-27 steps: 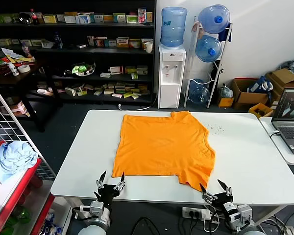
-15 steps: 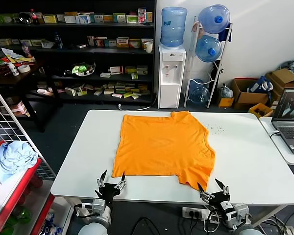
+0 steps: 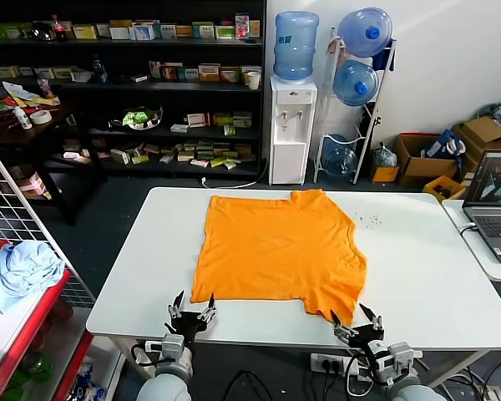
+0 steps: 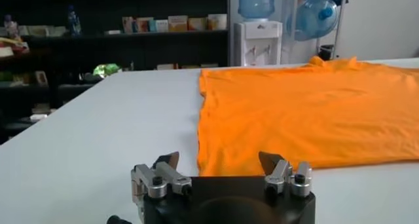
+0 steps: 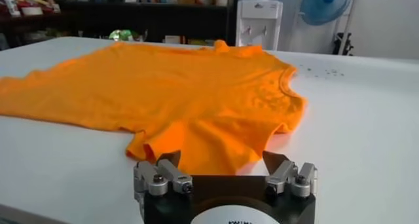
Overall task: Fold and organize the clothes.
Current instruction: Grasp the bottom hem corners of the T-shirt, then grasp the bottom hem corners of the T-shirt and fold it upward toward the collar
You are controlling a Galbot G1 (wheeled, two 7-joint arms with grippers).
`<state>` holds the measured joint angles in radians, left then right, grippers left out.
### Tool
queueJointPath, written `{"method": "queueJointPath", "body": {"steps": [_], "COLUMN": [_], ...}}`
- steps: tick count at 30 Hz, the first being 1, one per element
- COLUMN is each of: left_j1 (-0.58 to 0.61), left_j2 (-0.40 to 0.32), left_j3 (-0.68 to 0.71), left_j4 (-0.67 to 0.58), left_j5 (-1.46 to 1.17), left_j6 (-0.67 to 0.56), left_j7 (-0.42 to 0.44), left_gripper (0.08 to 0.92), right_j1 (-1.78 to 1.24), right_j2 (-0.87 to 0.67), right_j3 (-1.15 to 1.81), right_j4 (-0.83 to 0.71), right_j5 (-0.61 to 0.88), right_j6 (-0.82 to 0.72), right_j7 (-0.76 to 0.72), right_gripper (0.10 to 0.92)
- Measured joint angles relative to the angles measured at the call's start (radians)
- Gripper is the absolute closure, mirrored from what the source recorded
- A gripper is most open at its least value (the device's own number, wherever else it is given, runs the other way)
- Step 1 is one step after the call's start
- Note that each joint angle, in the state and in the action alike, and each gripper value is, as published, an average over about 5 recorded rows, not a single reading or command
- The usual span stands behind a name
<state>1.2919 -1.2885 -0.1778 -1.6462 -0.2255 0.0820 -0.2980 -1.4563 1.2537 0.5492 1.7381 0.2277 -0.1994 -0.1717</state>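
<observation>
The plain orange T-shirt (image 3: 277,248) lies spread flat on the white table (image 3: 426,267), with a rumpled sleeve at its near right corner. My left gripper (image 3: 193,305) is open and empty at the table's front edge, just short of the shirt's near left corner. My right gripper (image 3: 355,319) is open and empty at the front edge, just short of the rumpled sleeve. The left wrist view shows the shirt's hem (image 4: 308,111) ahead of my open left gripper (image 4: 219,161). The right wrist view shows the sleeve fold (image 5: 196,140) right before my open right gripper (image 5: 222,158).
A red wire rack with a light blue cloth bundle (image 3: 21,271) stands at the left. A laptop (image 3: 494,200) sits on a side table at the right. Shelves, a water dispenser (image 3: 292,125) and boxes stand behind the table.
Both grippers have crept forward toward the table's front edge; the right one also shifted slightly left toward the sleeve. The shirt has not moved.
</observation>
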Motion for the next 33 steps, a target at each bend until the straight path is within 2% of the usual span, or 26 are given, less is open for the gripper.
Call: {"method": "queueJointPath", "body": {"steps": [19,25,33], "left_j1": [0.028,0.043,0.069], "left_j2": [-0.004,0.005,0.037], "left_j3": [0.006,0.007,0.006], "left_j4": [0.003,-0.012,-0.054], "left_j5": [0.002,0.001,0.004], "left_j6": [-0.026,-0.031,-0.031], "left_j7": [0.007,0.009,-0.004], "left_gripper": [0.735,0.883,0.896], "right_j1": [0.006,-0.023,-0.092], "right_j2": [0.001,-0.006,-0.025], "right_j3": [0.000,0.000,0.021], "right_j4": [-0.018,0.025,0.106], "right_j5": [-0.038,-0.062,-0.104], "right_j6": [-0.013,-0.024,-0.018], "right_j7": [0.016,0.026,0.041], "right_gripper": [0.879,0.900,0.900]}}
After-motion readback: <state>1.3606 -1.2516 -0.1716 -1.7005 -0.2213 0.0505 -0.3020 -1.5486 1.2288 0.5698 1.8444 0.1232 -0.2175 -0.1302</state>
